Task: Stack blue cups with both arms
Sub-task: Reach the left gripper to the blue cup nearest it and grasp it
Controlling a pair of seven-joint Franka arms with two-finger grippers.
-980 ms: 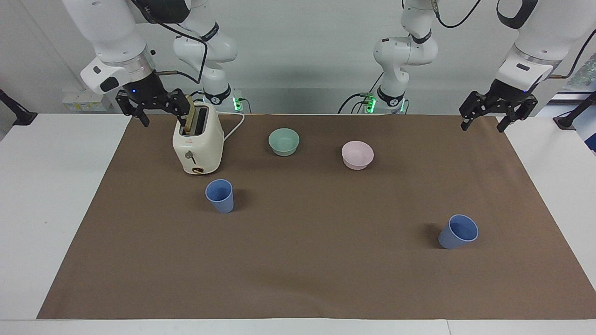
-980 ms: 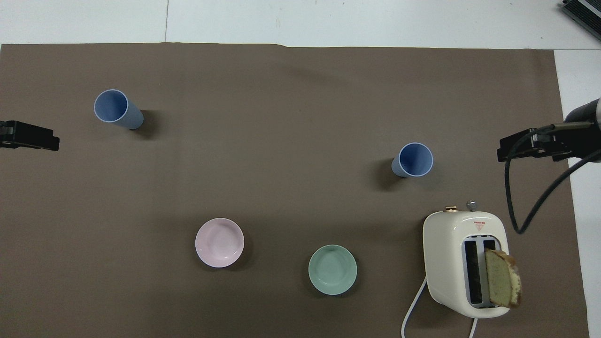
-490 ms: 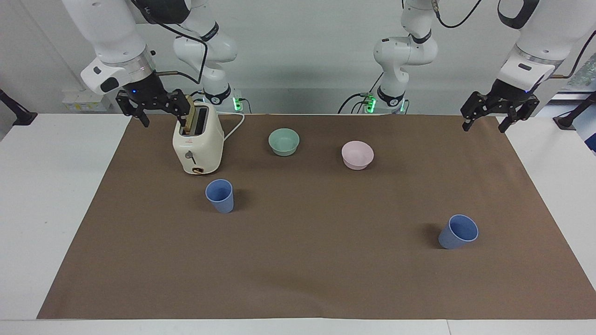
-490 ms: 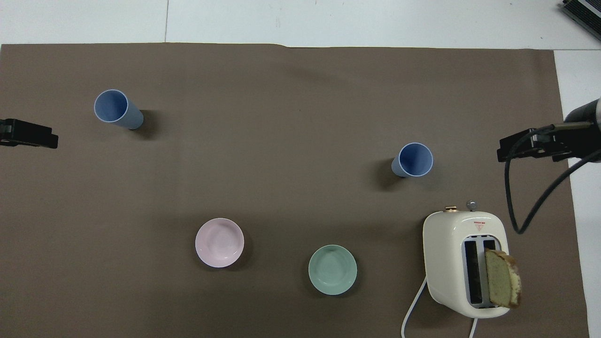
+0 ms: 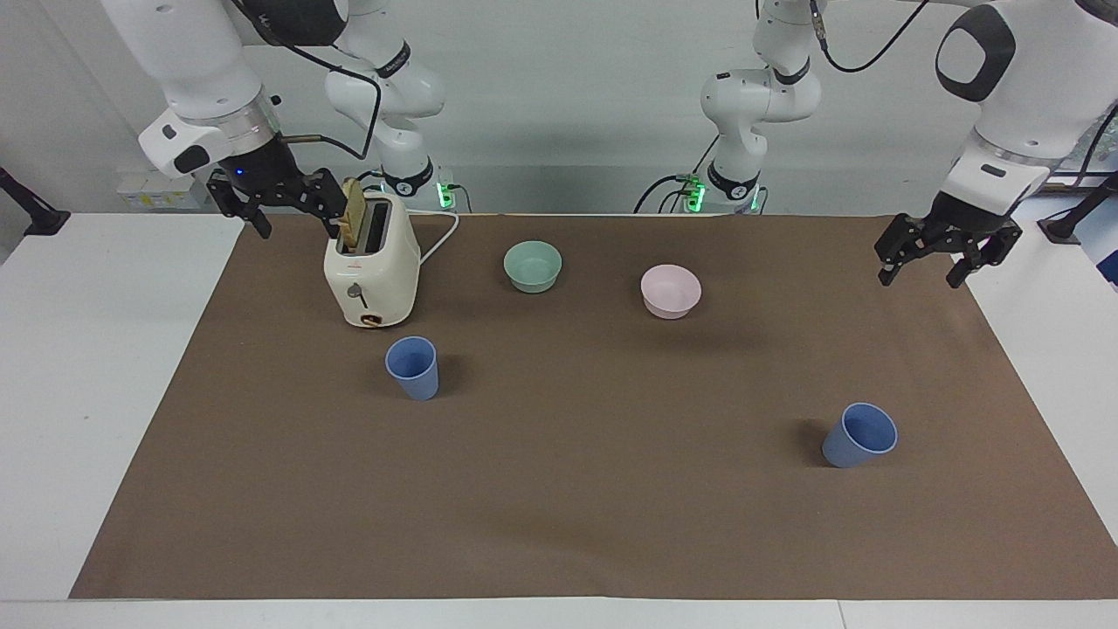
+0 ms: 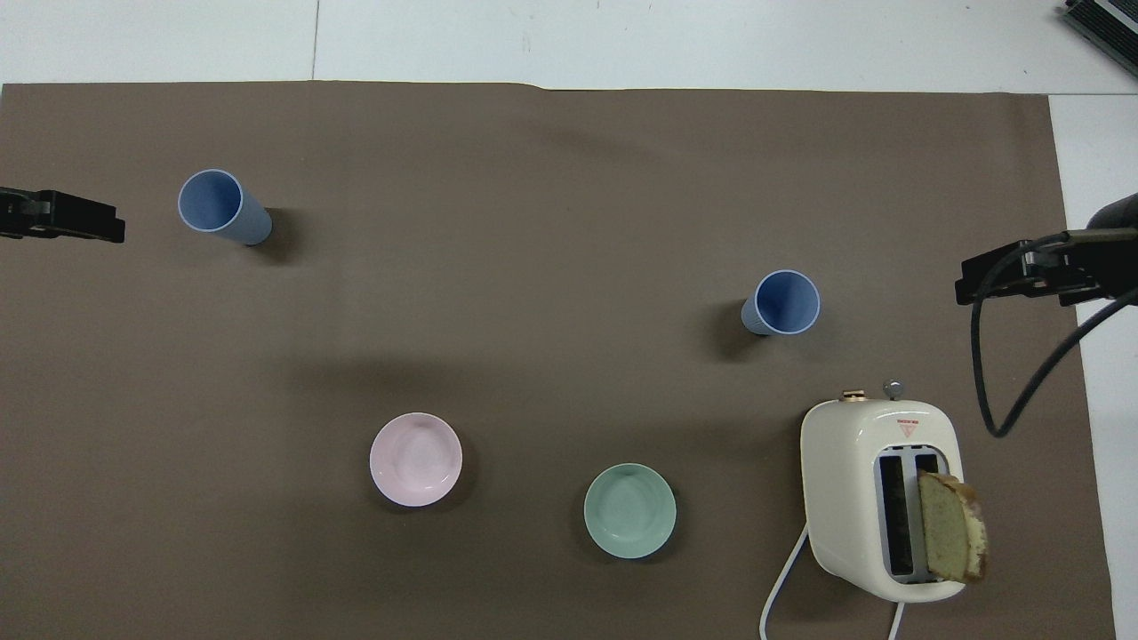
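Observation:
Two blue cups stand upright and apart on the brown mat. One cup point(image 5: 412, 367) point(image 6: 782, 302) is just farther from the robots than the toaster. The other cup point(image 5: 859, 435) point(image 6: 220, 204) is toward the left arm's end. My left gripper point(image 5: 919, 278) point(image 6: 62, 218) is open and empty, in the air over the mat's edge at the left arm's end. My right gripper point(image 5: 297, 229) point(image 6: 1005, 277) is open and empty, raised over the mat's edge at the right arm's end, beside the toaster's top.
A cream toaster point(image 5: 371, 271) point(image 6: 880, 498) holds a slice of toast point(image 5: 354, 223) point(image 6: 951, 524), with its cord trailing toward the robots. A mint-green bowl point(image 5: 533, 265) point(image 6: 629, 510) and a pink bowl point(image 5: 670, 290) point(image 6: 415, 459) sit nearer to the robots than the cups.
My left gripper has come down and moved out over the mat toward the cup at its end. My right gripper has barely moved. The cups have not moved.

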